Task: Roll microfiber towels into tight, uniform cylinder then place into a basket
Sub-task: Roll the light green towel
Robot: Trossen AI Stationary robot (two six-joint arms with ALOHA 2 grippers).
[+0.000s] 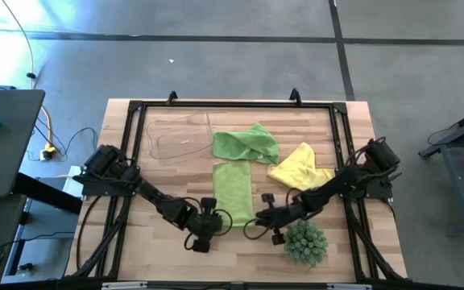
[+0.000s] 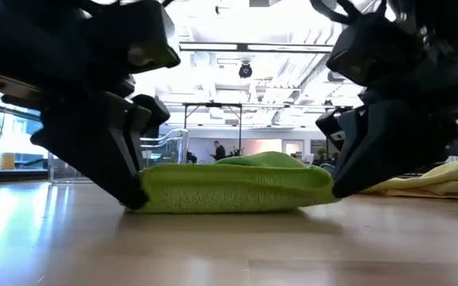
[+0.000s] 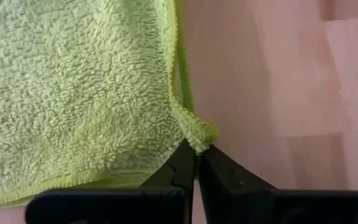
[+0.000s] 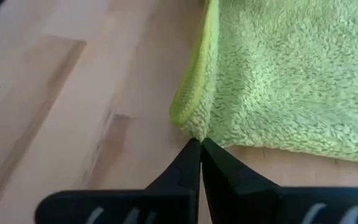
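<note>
A lime green towel (image 1: 232, 192) lies folded into a long strip on the table's middle, running from far to near. My left gripper (image 1: 217, 218) is shut at its near left corner and my right gripper (image 1: 256, 216) is shut at its near right corner. A second lime green towel (image 1: 246, 143) lies crumpled beyond it, and a yellow towel (image 1: 300, 166) lies crumpled to its right. The clear basket (image 1: 180, 135) stands at the far left. In the low view the strip's near end (image 2: 237, 187) lies between both grippers. My left gripper pinches the strip's near left corner (image 3: 199, 135) between its two fingertips, slanting down from the table's left. The corner is bunched at the tips, and the rest of the towel lies flat on the table. My right gripper pinches the near right corner (image 4: 193, 127) between its two fingertips, slanting down from the table's right. The folded edge curls up there, and the rest lies flat on the table.
A spiky green ball-shaped plant (image 1: 306, 242) sits close to my right arm near the table's near right edge. A black frame (image 1: 232, 105) runs around the tabletop. There is bare wood at the near left (image 1: 135, 250).
</note>
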